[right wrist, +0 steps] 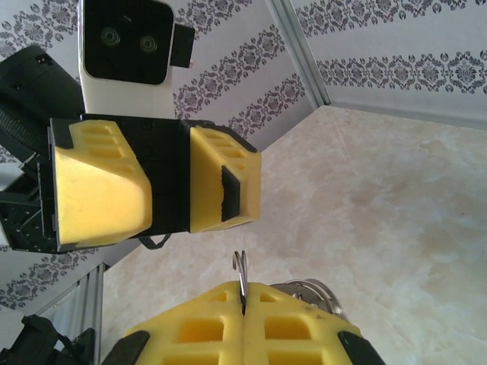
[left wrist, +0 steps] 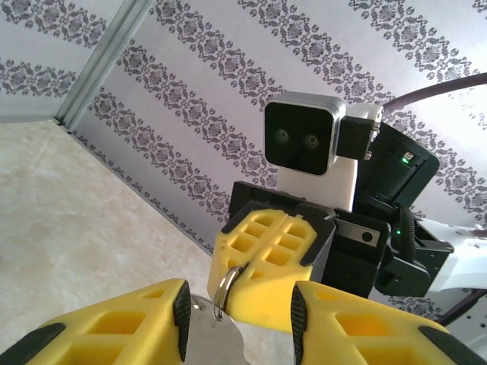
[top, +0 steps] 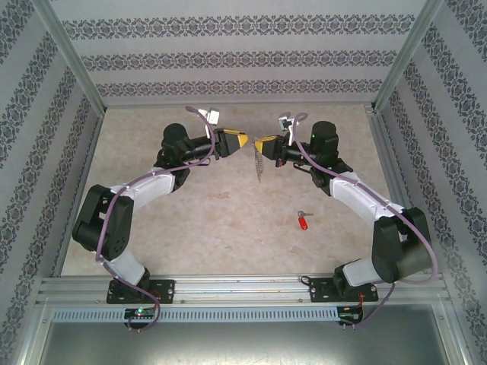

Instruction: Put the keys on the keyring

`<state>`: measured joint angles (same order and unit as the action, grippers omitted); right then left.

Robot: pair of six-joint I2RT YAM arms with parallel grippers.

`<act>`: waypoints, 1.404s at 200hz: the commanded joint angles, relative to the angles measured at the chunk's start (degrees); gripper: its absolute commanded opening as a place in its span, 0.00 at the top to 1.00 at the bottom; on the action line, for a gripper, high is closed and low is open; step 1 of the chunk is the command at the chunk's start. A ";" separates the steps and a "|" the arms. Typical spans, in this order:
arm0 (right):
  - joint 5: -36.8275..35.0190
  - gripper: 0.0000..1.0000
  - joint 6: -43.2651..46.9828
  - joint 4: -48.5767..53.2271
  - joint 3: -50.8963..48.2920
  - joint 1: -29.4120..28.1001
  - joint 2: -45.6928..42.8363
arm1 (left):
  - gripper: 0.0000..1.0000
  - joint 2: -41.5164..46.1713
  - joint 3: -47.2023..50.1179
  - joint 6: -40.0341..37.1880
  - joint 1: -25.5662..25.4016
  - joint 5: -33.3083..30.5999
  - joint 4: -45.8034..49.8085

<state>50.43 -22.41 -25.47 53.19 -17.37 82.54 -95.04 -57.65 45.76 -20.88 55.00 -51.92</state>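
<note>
The right end effector (right wrist: 243,323) was closed on the thin silver-grey metal oval keyring (top: 259,163). It pinched the wire at the very tips of its yellow fingers, so that the loop, with its row of small dark-silvery pieces, hung down above the beige stone-patterned desk (top: 190,236). The left end effector (left wrist: 240,323) stood nose to nose with it, its jaws partly apart and empty, just short of the hanging keyring. The tiny key with a red plastic head and short silver blade (top: 303,221) lay flat on the desk, well apart from both end effectors, on the near side beside the right arm.

Several things could go wrong from here. The keyring was held only by a thin edge, so a pull or a push from the left end effector could make it swivel, or slip out and drop onto the desk. The two end effectors were very close, and a small error of aim could bring their fingers against each other. Also, the key was in no grip. To fetch it, one arm would have to leave the keyring, and such a small flat thing would probably be hard to lift from the desk.

Counted: one keyring, one red-headed key, two end effectors.
</note>
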 commanded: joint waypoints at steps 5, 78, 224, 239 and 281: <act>0.33 1.00 -1.03 -3.62 -0.91 -0.34 -1.66 | 0.60 0.30 1.33 3.18 0.45 2.43 -6.43; -1.33 1.00 -1.23 -3.62 -0.26 -2.47 -1.86 | 0.61 0.99 2.41 3.51 0.40 2.72 -6.05; -3.50 1.00 -0.79 -2.04 0.40 -4.66 -2.77 | 0.62 -0.13 2.38 5.65 0.10 4.66 -8.54; -3.50 1.00 -0.70 -1.96 0.80 -4.96 -2.48 | 0.61 -0.49 2.02 5.97 0.10 4.85 -8.71; -3.68 1.00 -0.44 -1.67 1.30 -5.11 -1.83 | 0.64 -1.02 1.52 6.27 0.14 5.38 -9.25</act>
<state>47.16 -22.83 -25.96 52.82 -21.67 80.82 -95.39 -54.96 51.29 -20.91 58.54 -56.60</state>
